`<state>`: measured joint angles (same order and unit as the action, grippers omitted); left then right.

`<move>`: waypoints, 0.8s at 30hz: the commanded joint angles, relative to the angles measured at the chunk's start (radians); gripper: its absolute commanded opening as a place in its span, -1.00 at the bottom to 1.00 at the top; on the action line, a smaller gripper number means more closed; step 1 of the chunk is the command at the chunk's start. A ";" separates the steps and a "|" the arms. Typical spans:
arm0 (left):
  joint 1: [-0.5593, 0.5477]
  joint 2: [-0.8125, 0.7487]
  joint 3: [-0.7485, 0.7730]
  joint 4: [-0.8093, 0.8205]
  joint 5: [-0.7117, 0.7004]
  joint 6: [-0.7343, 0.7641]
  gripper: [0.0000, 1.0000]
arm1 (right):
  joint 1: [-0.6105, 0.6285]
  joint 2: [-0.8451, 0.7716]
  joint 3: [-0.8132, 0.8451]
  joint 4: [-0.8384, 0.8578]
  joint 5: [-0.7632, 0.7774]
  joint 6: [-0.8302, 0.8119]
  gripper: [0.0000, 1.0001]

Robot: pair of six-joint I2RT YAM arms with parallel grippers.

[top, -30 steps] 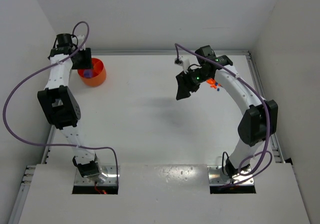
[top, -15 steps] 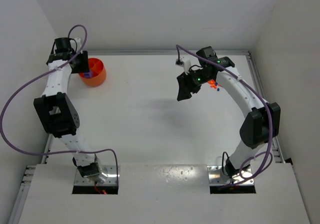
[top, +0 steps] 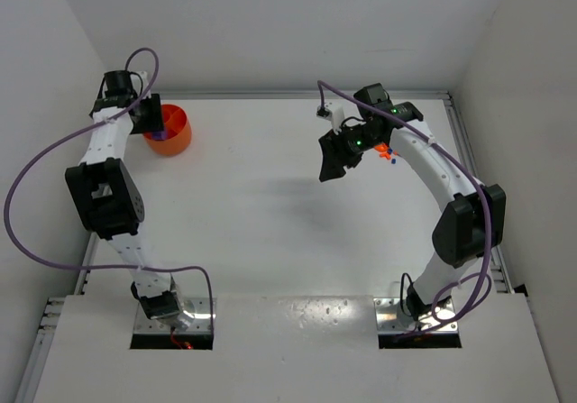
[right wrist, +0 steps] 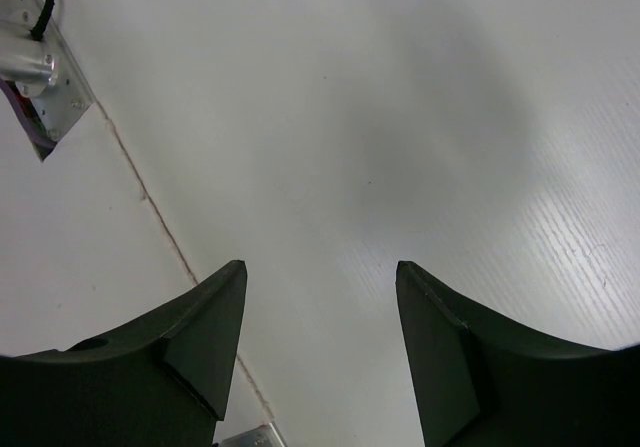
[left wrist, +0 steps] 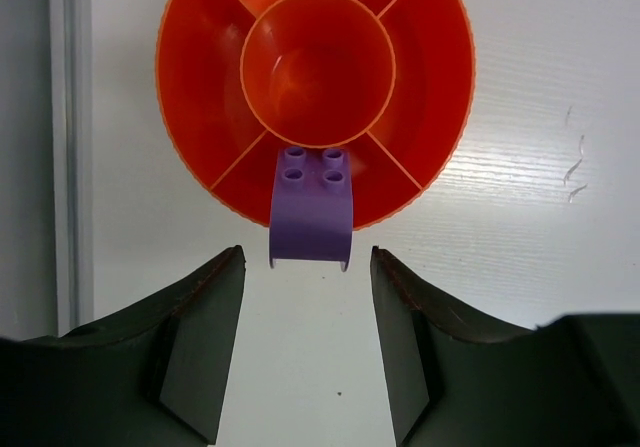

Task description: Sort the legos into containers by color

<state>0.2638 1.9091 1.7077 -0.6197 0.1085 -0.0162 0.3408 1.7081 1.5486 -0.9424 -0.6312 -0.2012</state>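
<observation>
The container, a round orange bowl with a centre cup and outer sections, stands at the table's far left. A purple lego sits tilted over the bowl's near rim, studs toward the cup, its lower end overhanging the table. My left gripper is open just short of that brick, its fingers not touching it. My right gripper hangs open and empty above the white table. A few orange and blue legos lie beside the right arm, partly hidden by it.
A metal rail runs along the table's left edge close to the bowl. Walls close in the left, back and right sides. The right wrist view shows a seam in the table and a metal bracket.
The left arm has shifted a little beside the bowl, its wrist staying over it. The purple lego stays at the bowl. The right arm has barely moved.
</observation>
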 commanded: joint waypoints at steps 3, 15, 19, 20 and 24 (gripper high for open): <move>0.012 0.025 0.038 0.040 -0.013 -0.027 0.18 | -0.005 -0.010 0.025 0.019 -0.012 0.008 0.24; 0.012 0.053 0.067 0.049 -0.023 -0.027 -0.18 | -0.005 -0.001 0.025 0.019 -0.012 0.008 0.24; 0.012 0.074 0.067 0.049 -0.013 -0.027 -0.24 | -0.005 -0.001 0.025 0.019 -0.012 0.008 0.24; 0.012 0.074 0.067 0.049 -0.013 -0.027 -0.24 | -0.005 -0.001 0.025 0.019 -0.012 0.008 0.24; 0.012 0.074 0.067 0.049 -0.004 -0.027 -0.31 | -0.005 -0.001 0.025 0.019 -0.012 0.008 0.24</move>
<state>0.2638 1.9663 1.7401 -0.5945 0.1009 -0.0353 0.3408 1.7088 1.5486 -0.9424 -0.6312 -0.2012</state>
